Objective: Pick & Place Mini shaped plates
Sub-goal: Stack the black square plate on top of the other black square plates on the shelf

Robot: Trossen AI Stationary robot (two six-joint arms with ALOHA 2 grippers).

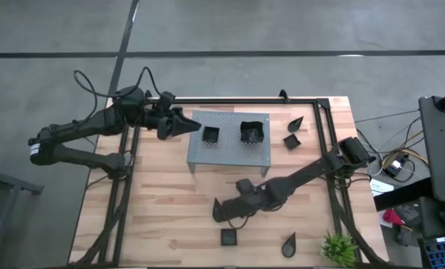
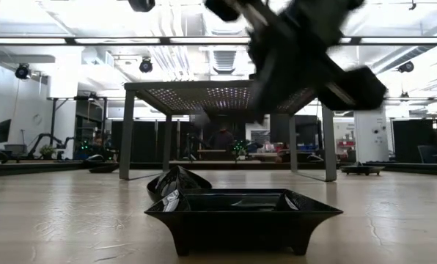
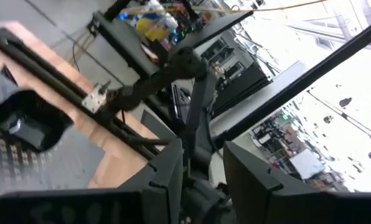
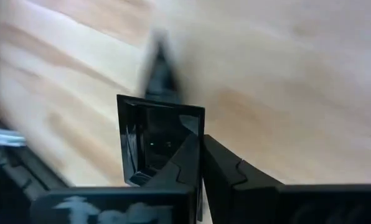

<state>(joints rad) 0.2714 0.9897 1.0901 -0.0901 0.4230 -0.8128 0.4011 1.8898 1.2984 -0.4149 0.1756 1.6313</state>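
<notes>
High view: two plates (image 1: 210,135) sit atop rack (image 1: 230,153).

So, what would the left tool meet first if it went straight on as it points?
Probably nothing close: the left tool seems to aim over the rack, past a square plate, towards the right arm farther off. Depth is unclear.
</notes>
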